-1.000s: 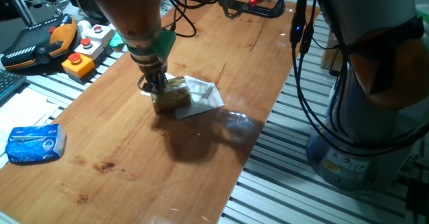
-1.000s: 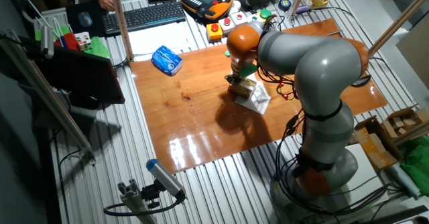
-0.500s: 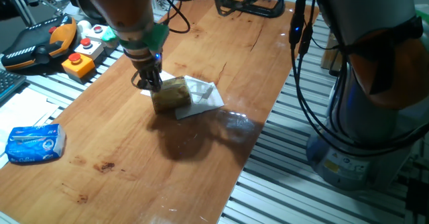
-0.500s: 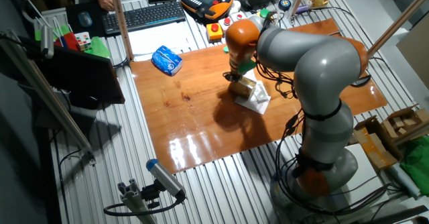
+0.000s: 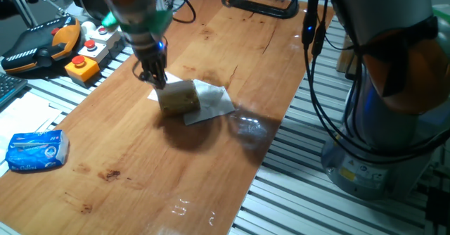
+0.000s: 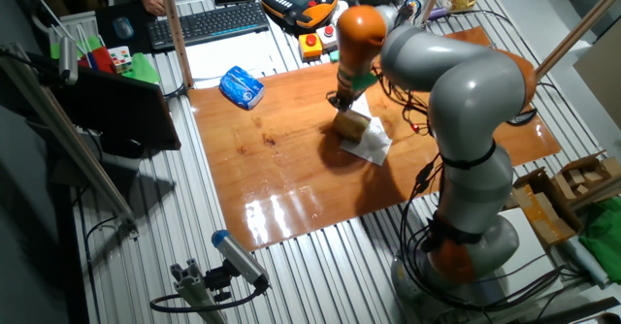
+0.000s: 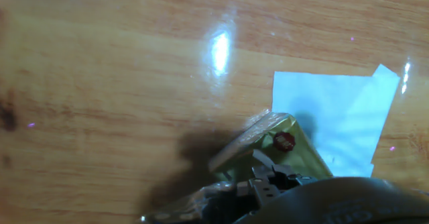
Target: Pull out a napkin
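Note:
The shiny gold pack (image 5: pixel 179 98) lies on the wooden table (image 5: pixel 140 186), on top of a flat white napkin (image 5: pixel 215 102) that sticks out to its right. My gripper (image 5: pixel 157 81) hangs just above the pack's left end, fingers close together with nothing seen between them. In the other fixed view the gripper (image 6: pixel 340 102) is above and left of the pack (image 6: pixel 351 125), and the napkin (image 6: pixel 375 148) is on the right. In the hand view the pack (image 7: pixel 268 147) is below centre, the napkin (image 7: pixel 335 113) lies to the right, and the gripper (image 7: pixel 268 181) is at the bottom edge.
A blue-and-white tissue packet (image 5: pixel 35 150) lies at the table's near left corner. A button box (image 5: pixel 83 66) and an orange teach pendant (image 5: pixel 42 45) sit off the left edge. A black clamp (image 5: pixel 264 6) is at the far end. Cables hang along the right edge.
My gripper has risen off the gold pack and moved a little back and left. The pack and the napkin under it stay in place.

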Motion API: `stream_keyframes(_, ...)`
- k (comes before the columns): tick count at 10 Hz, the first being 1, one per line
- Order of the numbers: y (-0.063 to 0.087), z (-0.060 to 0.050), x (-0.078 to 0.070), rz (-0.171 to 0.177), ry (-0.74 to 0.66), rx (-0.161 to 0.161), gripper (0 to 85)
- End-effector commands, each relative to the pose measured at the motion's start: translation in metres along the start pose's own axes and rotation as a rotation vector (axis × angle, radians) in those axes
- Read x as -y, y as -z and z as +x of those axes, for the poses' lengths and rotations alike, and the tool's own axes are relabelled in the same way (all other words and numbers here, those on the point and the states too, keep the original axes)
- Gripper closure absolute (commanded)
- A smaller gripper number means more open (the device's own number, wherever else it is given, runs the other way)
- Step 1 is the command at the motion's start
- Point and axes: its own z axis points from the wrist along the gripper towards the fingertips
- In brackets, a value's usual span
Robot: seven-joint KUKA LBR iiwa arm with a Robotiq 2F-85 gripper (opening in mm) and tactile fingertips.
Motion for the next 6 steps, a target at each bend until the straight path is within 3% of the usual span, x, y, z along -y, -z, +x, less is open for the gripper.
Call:
stream_keyframes(1, 0.008, -0.001, 0.000, -0.061, -0.015, -0.013, 84.3)
stream_keyframes(6, 0.051, 0.003, -0.020, -0.082, -0.091, -0.064, 84.3)
